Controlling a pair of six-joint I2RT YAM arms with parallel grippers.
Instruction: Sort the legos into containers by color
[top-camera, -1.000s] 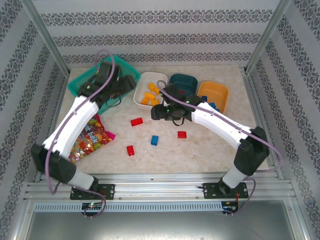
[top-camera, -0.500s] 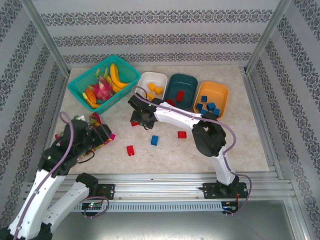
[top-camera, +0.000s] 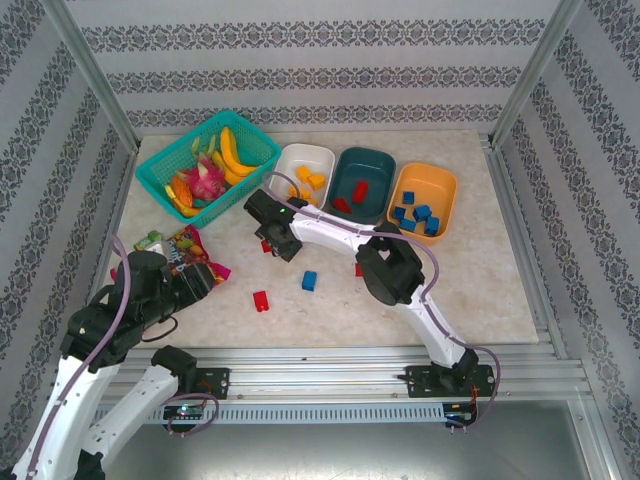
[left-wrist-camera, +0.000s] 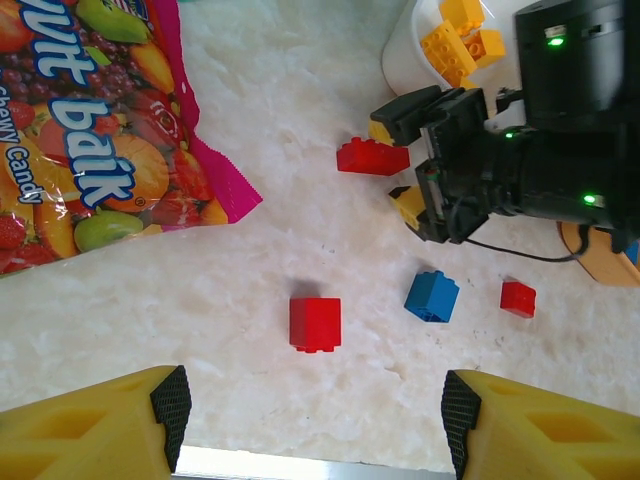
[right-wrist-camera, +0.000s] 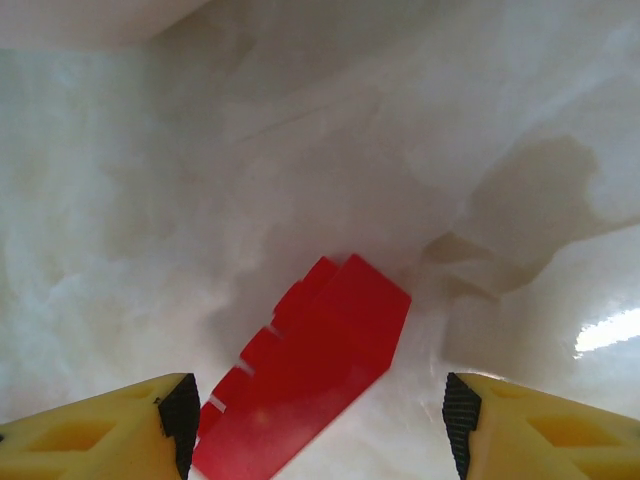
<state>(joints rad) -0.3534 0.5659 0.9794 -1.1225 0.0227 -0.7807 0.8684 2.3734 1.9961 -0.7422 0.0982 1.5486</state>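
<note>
The right tool (top-camera: 272, 240), its yellow fingers (right-wrist-camera: 90, 425) spread wide, stood low over the pale marbled desk (top-camera: 480, 270), near the front of the white rounded plastic tub (top-camera: 300, 158). We saw a long red plastic brick (right-wrist-camera: 310, 400) lying flat on the desk in the gap between those fingers, slanted across it, with neither finger pressing on it. The left tool (left-wrist-camera: 310, 410) hung spread and empty above the near left part of the desk, just beside a colourful fruit-printed snack packet (left-wrist-camera: 90, 150). A red cube-shaped brick (left-wrist-camera: 315, 323) lay below it, apart from both fingers. Further right on the desk we noted a blue plastic brick (left-wrist-camera: 432, 296) and, near it, a small red brick (left-wrist-camera: 518, 298). The white tub held several yellow-orange bricks (top-camera: 312, 180). Beside it the dark teal plastic tub (top-camera: 370, 165) held a few red bricks (top-camera: 358, 192), and the orange plastic tub (top-camera: 432, 183) at the right end of the row held blue bricks (top-camera: 415, 213). At the far left corner stood a turquoise mesh basket (top-camera: 165, 160) filled with toy fruit (top-camera: 232, 150)
</note>
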